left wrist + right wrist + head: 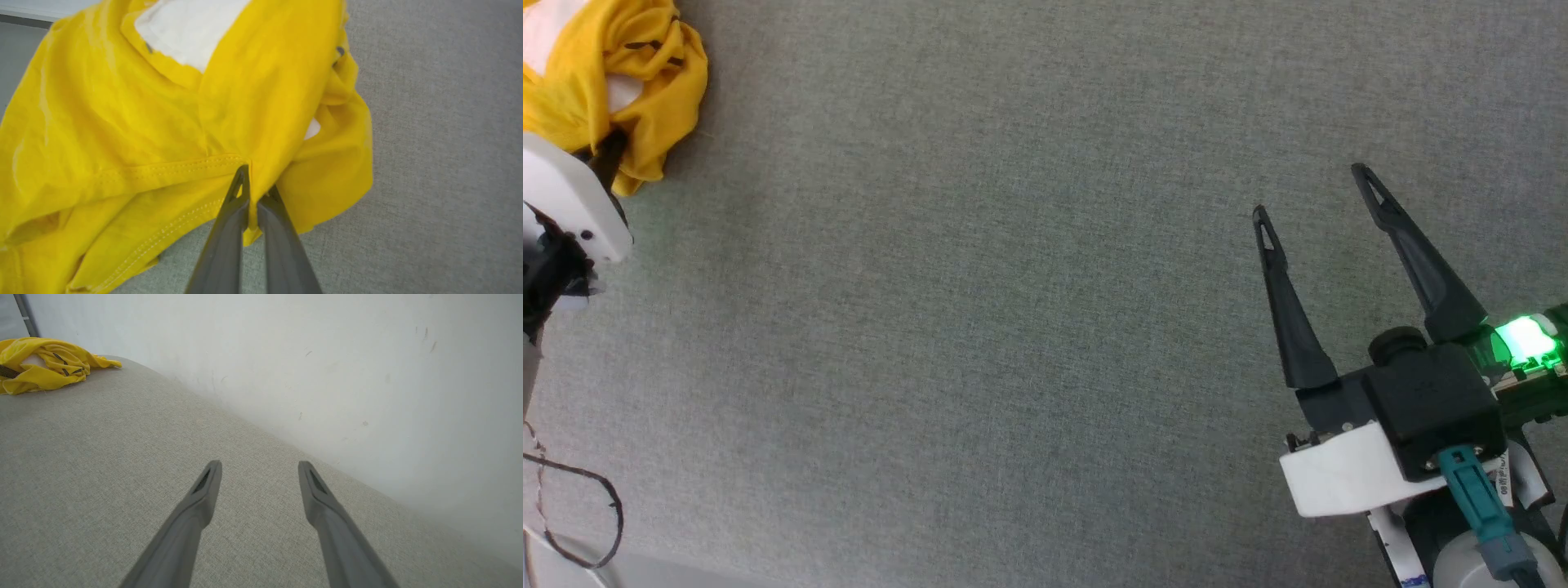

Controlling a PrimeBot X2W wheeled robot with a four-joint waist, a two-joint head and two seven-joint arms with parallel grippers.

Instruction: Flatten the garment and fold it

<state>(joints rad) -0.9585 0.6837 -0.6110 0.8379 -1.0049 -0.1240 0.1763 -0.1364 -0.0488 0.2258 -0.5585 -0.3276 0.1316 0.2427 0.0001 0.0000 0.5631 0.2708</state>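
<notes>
The garment (163, 122), bunched at the surface's (1013, 327) far left corner, is judged limp and light; a fold at its hem is pinched by the left tool (256, 182). The right tool (1309, 190) is spread, empty.

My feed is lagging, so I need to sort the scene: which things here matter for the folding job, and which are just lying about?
Job:
- garment, yellow, crumpled
- left gripper, fingers pinched on a fold by its hem
- right gripper, open, well apart from the garment

Just there:
- grey fabric surface
- dark cable loop
- white wall
</notes>
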